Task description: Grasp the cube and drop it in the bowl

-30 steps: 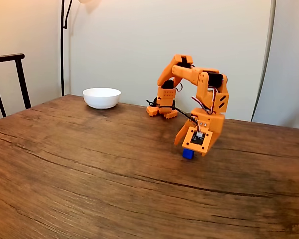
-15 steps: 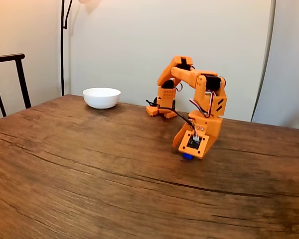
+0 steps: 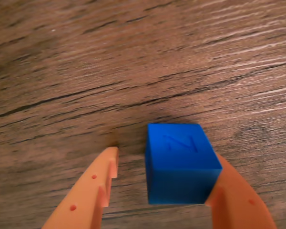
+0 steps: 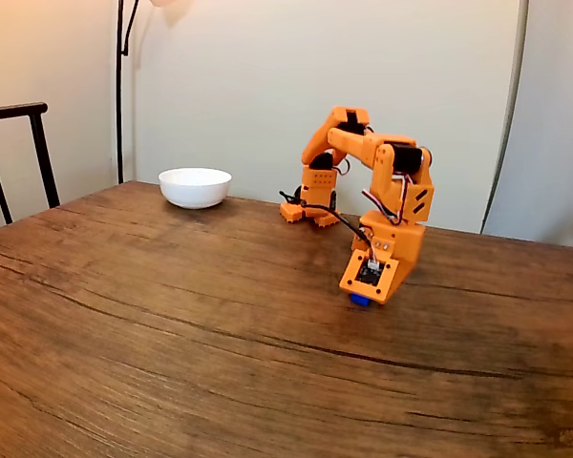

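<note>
One cube (image 3: 181, 162), bright blue, sat on the wooden table (image 4: 172, 315) between your gripper (image 3: 164, 183) fingers. In the wrist view the right-hand finger (image 3: 233, 200) was touching the cube's side, and the left-hand finger (image 3: 93, 191) stood apart from it with a clear gap of table showing. So the gripper was spread, nothing clamped yet. In the fixed view the gripper (image 4: 361, 298) was down at table level, with just a sliver of the cube (image 4: 359, 300) showing below the orange wrist.

Handling, as a guess: it looked like a small solid printed block, rigid and light, with flat plain faces and a faint mark on top. It should not deform or break. The smooth sides could slip or twist if you pinched near a corner. The best hold was flat on the two opposite side faces, about mid-height, fingers square to them. Because only one finger touched, closing could have shoved the cube sideways before the other met it.

The bowl (image 4: 195, 187) was white and sat well apart, at the far left of the table in the fixed view, near the chair (image 4: 19, 153). The carry was all still to do.
</note>
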{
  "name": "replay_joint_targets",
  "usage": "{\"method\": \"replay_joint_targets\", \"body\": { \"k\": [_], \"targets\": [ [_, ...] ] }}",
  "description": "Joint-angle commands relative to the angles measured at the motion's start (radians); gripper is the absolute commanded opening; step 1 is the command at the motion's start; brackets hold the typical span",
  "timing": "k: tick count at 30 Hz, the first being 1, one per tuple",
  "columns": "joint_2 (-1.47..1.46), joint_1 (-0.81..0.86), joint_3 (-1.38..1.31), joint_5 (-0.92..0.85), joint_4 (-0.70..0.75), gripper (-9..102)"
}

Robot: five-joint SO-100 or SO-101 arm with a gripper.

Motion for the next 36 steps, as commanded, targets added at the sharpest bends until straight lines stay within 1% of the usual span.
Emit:
{"method": "replay_joint_targets", "body": {
  "k": [1, 6, 12, 16, 29, 33, 36],
  "targets": [
    [0.005, 0.005, -0.014, 0.0, -0.005, 21],
    [0.005, 0.005, -0.012, 0.002, -0.005, 21],
    [0.005, 0.006, -0.009, 0.002, -0.005, 10],
    [0.005, 0.006, -0.008, 0.002, -0.005, 7],
    [0.02, 0.006, -0.018, 0.006, 0.0, 6],
    [0.021, 0.006, -0.092, 0.009, 0.074, 6],
    [0.021, 0.018, -0.207, 0.012, 0.187, 6]
  ]
}}
